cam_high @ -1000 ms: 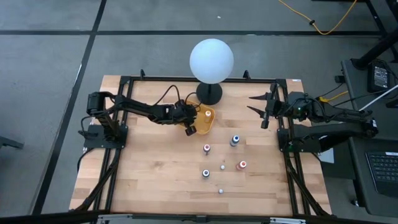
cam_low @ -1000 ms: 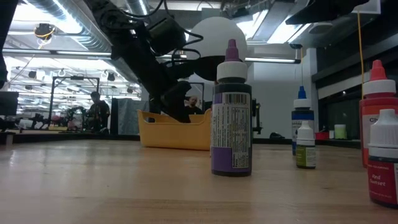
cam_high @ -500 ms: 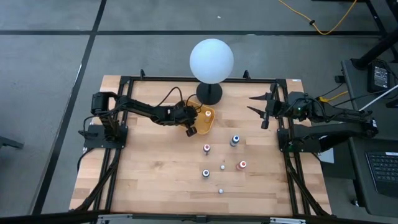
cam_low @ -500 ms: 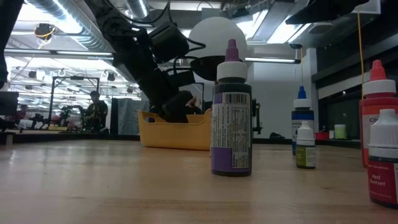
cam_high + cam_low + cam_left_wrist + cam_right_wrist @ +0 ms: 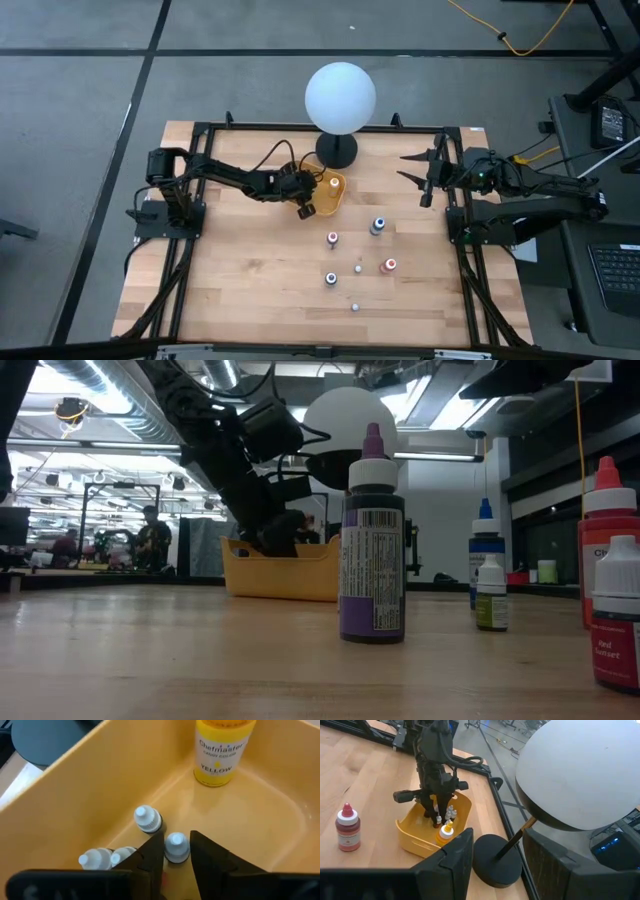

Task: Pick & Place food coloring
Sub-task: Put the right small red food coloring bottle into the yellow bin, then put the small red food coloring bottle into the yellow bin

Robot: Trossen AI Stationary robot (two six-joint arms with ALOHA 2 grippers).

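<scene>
A yellow-orange tray [image 5: 340, 192] sits at the far middle of the table. It holds a yellow food coloring bottle [image 5: 217, 750] and several tiny white-capped ones [image 5: 148, 818]. My left gripper [image 5: 176, 851] reaches down into the tray [image 5: 280, 575], slightly open, one finger on each side of a small white-capped bottle [image 5: 176, 845] that stands on the tray floor. Several more bottles [image 5: 378, 226] stand on the table nearer the front. My right gripper [image 5: 420, 172] hangs open and empty above the table's far right edge. My left gripper's fingers [image 5: 152, 851] flank the white cap [image 5: 176, 841] of the small bottle, slanting down from the table's left. The bottle stands upright in the tray. Whether the fingers touch it, I cannot tell: they hide the bottle's body.
A big white globe [image 5: 340, 95] on a black base [image 5: 337, 150] stands just behind the tray. Loose bottles with pink [image 5: 333, 239], blue [image 5: 331, 279] and red [image 5: 390, 266] tops, plus tiny white ones [image 5: 358, 268], dot the table's middle and right. Bare wood lies at the left and front.
</scene>
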